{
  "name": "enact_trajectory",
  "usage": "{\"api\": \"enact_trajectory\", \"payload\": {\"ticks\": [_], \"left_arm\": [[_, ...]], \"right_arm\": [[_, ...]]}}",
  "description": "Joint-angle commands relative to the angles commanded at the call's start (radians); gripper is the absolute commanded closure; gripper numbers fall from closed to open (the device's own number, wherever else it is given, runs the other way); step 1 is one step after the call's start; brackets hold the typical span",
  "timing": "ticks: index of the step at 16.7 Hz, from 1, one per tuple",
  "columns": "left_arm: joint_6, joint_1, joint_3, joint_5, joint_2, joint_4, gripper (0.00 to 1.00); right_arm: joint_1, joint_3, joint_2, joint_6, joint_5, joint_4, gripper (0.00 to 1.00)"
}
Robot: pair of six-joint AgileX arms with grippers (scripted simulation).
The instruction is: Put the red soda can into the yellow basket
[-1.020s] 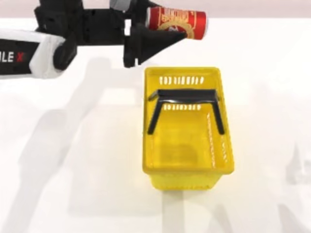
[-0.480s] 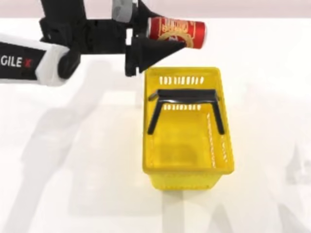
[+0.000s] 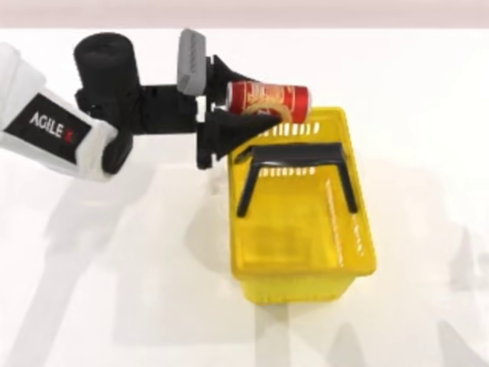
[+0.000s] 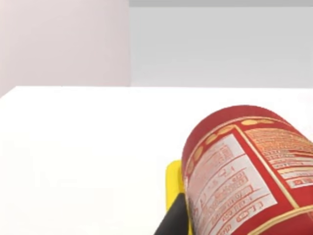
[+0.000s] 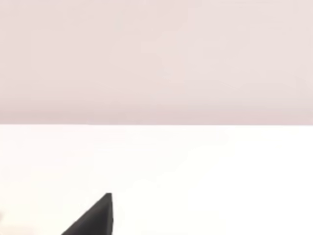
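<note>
Left tool clamped on small red cylindrical soda can above large yellow slotted plastic basket's far rim; best carry it past the black handles before letting go.

A plain white counter filled the scene, with soft grey shadows across it, and a pale pinkish wall ran behind it.

1. The top view looks down at a slant on the white counter from above.
2. The left wrist view sits very close behind the red soda can, facing across the counter to the far wall; it shares the can and the yellow basket rim with the top view.
3. The right wrist view looks low across bare counter toward the wall.
</note>
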Motion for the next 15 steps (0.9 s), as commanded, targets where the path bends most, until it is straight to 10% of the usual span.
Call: {"api": "enact_trajectory", "payload": {"ticks": [3,15], "left_arm": [[0.000,0.000,0.000,0.000,0.000,0.000,1.00],[0.000,0.000,0.000,0.000,0.000,0.000,0.10]], "right_arm": [[0.000,0.000,0.000,0.000,0.000,0.000,0.00],[0.000,0.000,0.000,0.000,0.000,0.000,0.00]]}}
